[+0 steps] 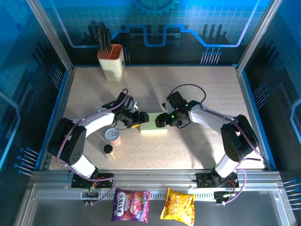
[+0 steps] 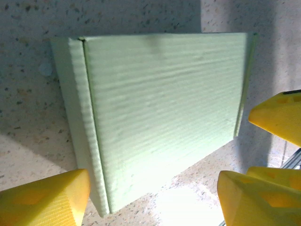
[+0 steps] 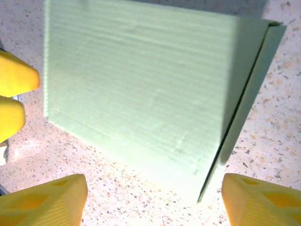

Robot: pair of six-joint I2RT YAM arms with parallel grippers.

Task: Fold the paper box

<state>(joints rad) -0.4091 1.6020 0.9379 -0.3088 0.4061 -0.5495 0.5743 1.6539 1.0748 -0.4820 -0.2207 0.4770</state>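
Speckled beige table (image 1: 202,94), blue-walled cell. Nearest, we count two snack packets (image 1: 130,205), then one can (image 1: 113,136) and one small bottle (image 1: 108,151). Mid-table lies one paper box (image 1: 154,126), closed, long axis left-right. It sits between the left gripper (image 1: 140,117) and right gripper (image 1: 162,120), both spread wide. One utensil holder (image 1: 112,63) stands farthest.

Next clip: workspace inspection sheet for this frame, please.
Surface: speckled beige table, nothing spilled.
Job's things: paper box, lying flat mid-table.
Clutter: utensil holder far left; can and small bottle by the left arm; purple snack bag, yellow snack bag on the front ledge.
Grippers: left end effector open; right end effector open; both face the box.
Cables: purple cables loop along both arms.
Surroundings: blue panelled enclosure walls.
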